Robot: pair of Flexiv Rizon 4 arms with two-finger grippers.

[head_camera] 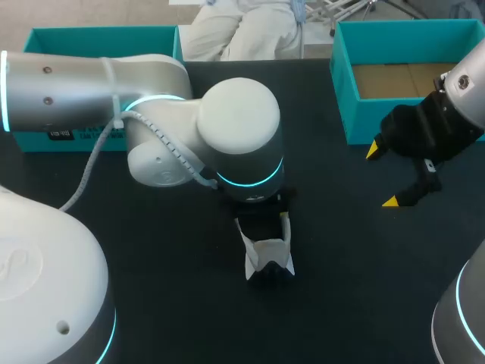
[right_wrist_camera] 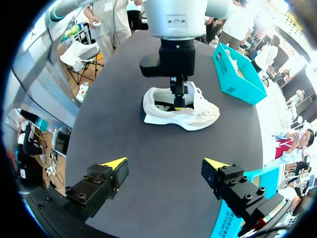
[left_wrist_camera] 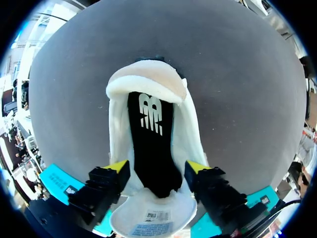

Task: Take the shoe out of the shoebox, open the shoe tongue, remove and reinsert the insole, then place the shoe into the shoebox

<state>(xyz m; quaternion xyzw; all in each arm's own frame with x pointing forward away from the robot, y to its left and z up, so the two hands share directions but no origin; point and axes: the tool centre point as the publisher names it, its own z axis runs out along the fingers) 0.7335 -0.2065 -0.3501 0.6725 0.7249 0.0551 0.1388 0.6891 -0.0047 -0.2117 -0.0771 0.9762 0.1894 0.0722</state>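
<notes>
The dark worktop [head_camera: 341,296] carries everything. Two arms come in over it. The left arm [head_camera: 91,91] reaches from the left past the middle, and the right arm [head_camera: 466,95] keeps to the right edge.

There are two teal boxes, both open-topped and on the far side. The left teal box [head_camera: 98,38] is at the far left. The right teal box [head_camera: 342,83] is at the far right, with brown card showing on its floor. One white shoe [right_wrist_camera: 198,116] lies on the worktop about the middle, outside both boxes and well apart from them.

The head view hides most of the shoe under the left arm's wrist, so only a white-and-black end shows on the near side. The right wrist view shows the shoe whole, resting on its sole with the laces up and the left arm's wrist standing over its opening. Only the left wrist view looks down into that opening. A black insole [left_wrist_camera: 151,148] with a pale logo lies inside, and a white flap [left_wrist_camera: 148,215] bearing a printed label lies at the end nearest the left tool [left_wrist_camera: 157,167]. I cannot tell whether that tool pinches anything.

The right tool [head_camera: 382,176] is spread wide and holds nothing. It hangs over bare worktop on the near side of the right teal box.
</notes>
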